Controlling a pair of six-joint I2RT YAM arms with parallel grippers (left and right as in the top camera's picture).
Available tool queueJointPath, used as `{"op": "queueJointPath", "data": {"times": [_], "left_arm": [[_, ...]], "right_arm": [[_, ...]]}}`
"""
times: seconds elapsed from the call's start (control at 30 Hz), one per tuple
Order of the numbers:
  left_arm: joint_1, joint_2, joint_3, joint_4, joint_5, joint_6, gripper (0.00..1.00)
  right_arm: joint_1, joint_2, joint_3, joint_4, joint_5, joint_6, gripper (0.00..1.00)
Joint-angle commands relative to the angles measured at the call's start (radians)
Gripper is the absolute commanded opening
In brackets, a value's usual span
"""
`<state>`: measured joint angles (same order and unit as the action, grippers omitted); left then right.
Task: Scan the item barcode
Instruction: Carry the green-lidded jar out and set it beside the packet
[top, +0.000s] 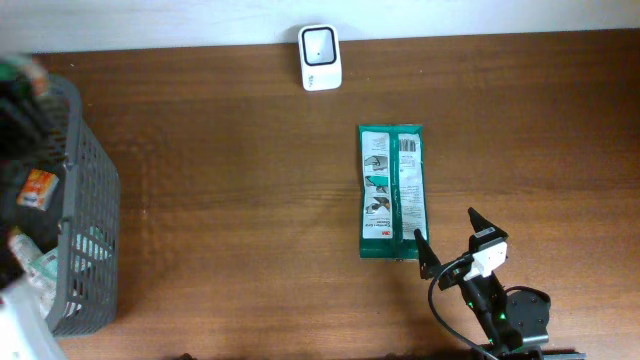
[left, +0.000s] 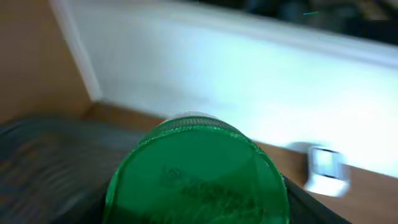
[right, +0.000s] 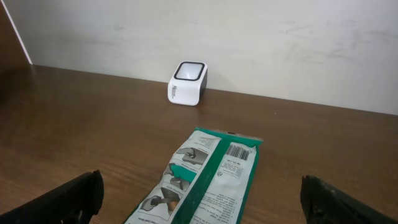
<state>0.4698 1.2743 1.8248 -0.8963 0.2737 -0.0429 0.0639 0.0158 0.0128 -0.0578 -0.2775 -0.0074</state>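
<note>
- Left gripper (left: 198, 208) – blurred view; jaws part-way apart, apparently clamped on a green round item (left: 196, 174) above the basket (top: 95, 200).
- Right gripper (top: 444, 224) – jaws spread wide, holding nothing, just beside the near end of the green packet (top: 392, 190).
- Packet lies flat on the table (top: 220, 200), barcode up, well apart from the scanner (top: 320, 57).

Smeared beyond reading, left of the scanner (left: 328, 170): green round item (left: 196, 177), cropped at the bottom. Scanner blurred too. In front of the scanner, packet (right: 199, 180) cut off below; barcode (right: 236, 152) too small to read.
</note>
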Motion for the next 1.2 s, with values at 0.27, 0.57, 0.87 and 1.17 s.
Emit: {"op": "queueJointPath", "data": {"times": [0.27,0.57,0.87,1.17], "left_arm": [[-0.533,0.170,0.008,-0.180,0.045,-0.017,0.45],[-0.767,0.494,0.008,-0.197,-0.009,-0.017,0.47],[-0.937,0.765,0.008,-0.042,-0.149,-0.024,0.47],[-0.998,0.930,0.008,0.121,-0.167,-0.077,0.47]], "right_arm": [[-0.005,-0.007,0.001,-0.014,0.001,-0.004,0.99],[-0.005,-0.007,0.001,-0.014,0.001,-0.004,0.98],[-0.005,-0.007,0.001,-0.014,0.001,-0.004,0.99],[-0.005,-0.007,0.001,-0.014,0.001,-0.004,0.98]]}}
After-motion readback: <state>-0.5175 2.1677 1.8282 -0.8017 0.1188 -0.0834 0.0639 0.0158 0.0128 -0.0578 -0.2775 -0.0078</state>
